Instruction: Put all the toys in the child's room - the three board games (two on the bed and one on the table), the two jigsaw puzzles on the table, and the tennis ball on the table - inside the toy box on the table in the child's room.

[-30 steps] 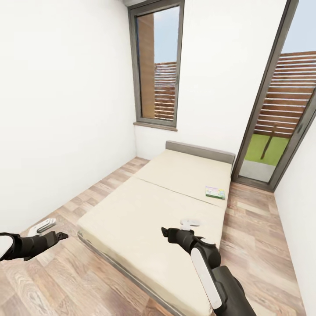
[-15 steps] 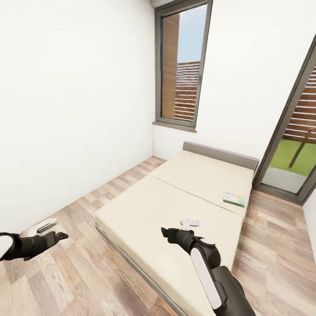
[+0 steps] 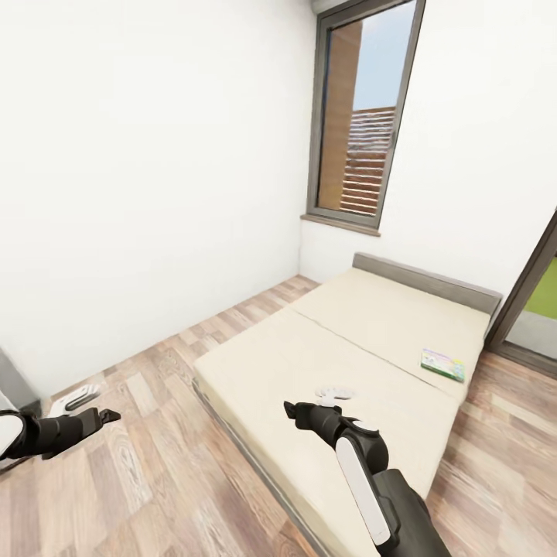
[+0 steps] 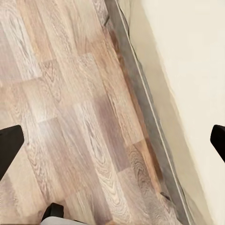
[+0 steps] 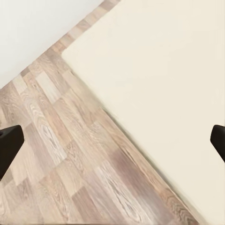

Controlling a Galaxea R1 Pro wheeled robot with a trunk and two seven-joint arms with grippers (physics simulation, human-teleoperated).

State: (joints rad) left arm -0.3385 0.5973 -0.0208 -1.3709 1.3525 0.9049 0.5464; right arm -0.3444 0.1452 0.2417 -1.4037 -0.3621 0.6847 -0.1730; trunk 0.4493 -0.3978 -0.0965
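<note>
A white and green board game [image 3: 442,363] lies flat near the far right edge of the bed [image 3: 309,352], a low beige mattress with a grey headboard [image 3: 433,280]. My left gripper [image 3: 75,399] hangs over the wooden floor left of the bed, jaws wide open and empty; its dark fingertips [image 4: 9,145] frame floorboards and the bed's edge. My right gripper [image 3: 334,393] hovers over the near part of the mattress, also open and empty, well short of the game. The table, toy box, puzzles and ball are out of view.
A white wall runs along the left, with a strip of wooden floor [image 3: 178,433] between it and the bed. A tall window [image 3: 360,116] stands behind the headboard, a glass door [image 3: 534,302] at far right. A dark grey panel [image 3: 11,379] shows at the left edge.
The whole picture has slid to the right, so the camera has turned left. The arms hold the same pose and the game has not moved on the bed.
</note>
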